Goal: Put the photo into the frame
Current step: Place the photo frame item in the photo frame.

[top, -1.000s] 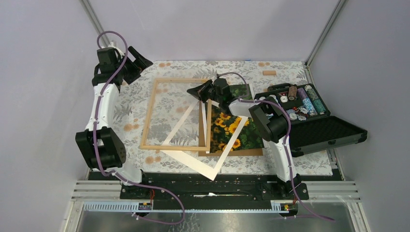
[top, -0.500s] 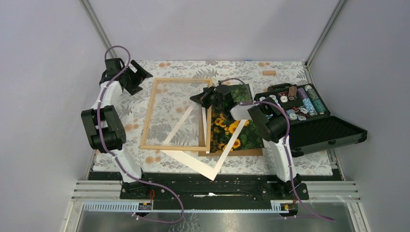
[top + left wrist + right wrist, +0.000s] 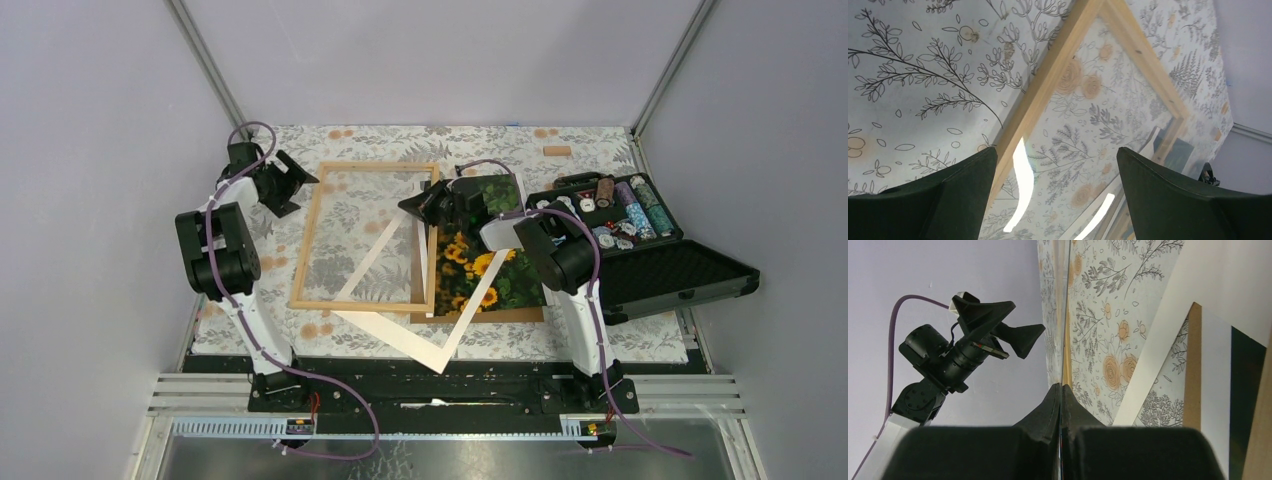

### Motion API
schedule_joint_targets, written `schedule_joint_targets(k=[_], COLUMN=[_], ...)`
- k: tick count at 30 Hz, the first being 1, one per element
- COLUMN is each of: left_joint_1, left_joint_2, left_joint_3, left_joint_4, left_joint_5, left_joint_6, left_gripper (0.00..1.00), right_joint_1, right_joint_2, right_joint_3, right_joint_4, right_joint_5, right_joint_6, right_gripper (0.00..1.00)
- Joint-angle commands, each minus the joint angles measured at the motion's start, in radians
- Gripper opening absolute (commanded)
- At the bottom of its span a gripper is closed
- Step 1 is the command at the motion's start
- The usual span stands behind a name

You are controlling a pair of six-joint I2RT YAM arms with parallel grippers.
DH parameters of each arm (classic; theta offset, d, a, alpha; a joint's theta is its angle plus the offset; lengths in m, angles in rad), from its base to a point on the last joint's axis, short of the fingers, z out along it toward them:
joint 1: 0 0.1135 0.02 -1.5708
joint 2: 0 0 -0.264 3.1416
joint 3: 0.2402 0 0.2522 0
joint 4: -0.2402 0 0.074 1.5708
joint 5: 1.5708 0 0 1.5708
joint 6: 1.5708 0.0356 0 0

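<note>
The light wooden frame [image 3: 309, 235] lies flat on the floral cloth, left of centre. My right gripper [image 3: 424, 206] is at its far right side, shut on the edge of the thin clear pane [image 3: 1066, 315], which the right wrist view shows edge-on. The sunflower photo [image 3: 497, 278] lies on a brown backing board [image 3: 490, 316] to the right of the frame. A tilted white mat [image 3: 400, 335] partly covers it. Over the frame's far left corner [image 3: 1048, 85] my left gripper [image 3: 291, 181] hangs open, with nothing between its fingers [image 3: 923, 200].
An open black case [image 3: 690, 275] with poker chips stands at the right. A small wooden block [image 3: 557, 151] lies at the back right. Purple walls and metal posts close in the table at the back and on both sides.
The left arm has folded, and its gripper has come down towards the frame's far left corner. The right gripper has shifted slightly right and stayed shut.
</note>
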State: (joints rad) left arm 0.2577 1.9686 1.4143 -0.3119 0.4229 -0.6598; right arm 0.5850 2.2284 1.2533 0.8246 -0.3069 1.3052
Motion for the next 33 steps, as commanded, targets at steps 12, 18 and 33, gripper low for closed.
schedule_joint_targets(k=[12, 18, 33], left_joint_1=[0.003, 0.004, 0.002], left_joint_2=[0.092, 0.087, 0.101], left_joint_3=[-0.010, -0.018, -0.057], left_joint_4=[0.076, 0.089, 0.138], left_joint_5=[0.056, 0.077, 0.119], left_joint_6=[-0.048, -0.058, -0.103], left_gripper=[0.95, 0.94, 0.94], right_joint_1=[-0.034, -0.039, -0.042], right_joint_2=[-0.001, 0.019, 0.079], right_joint_3=[-0.001, 0.005, 0.031], right_joint_4=[0.056, 0.062, 0.095], right_joint_5=[-0.055, -0.064, -0.120], right_joint_6=[-0.036, -0.034, 0.029], right_gripper=[0.00, 0.00, 0.05])
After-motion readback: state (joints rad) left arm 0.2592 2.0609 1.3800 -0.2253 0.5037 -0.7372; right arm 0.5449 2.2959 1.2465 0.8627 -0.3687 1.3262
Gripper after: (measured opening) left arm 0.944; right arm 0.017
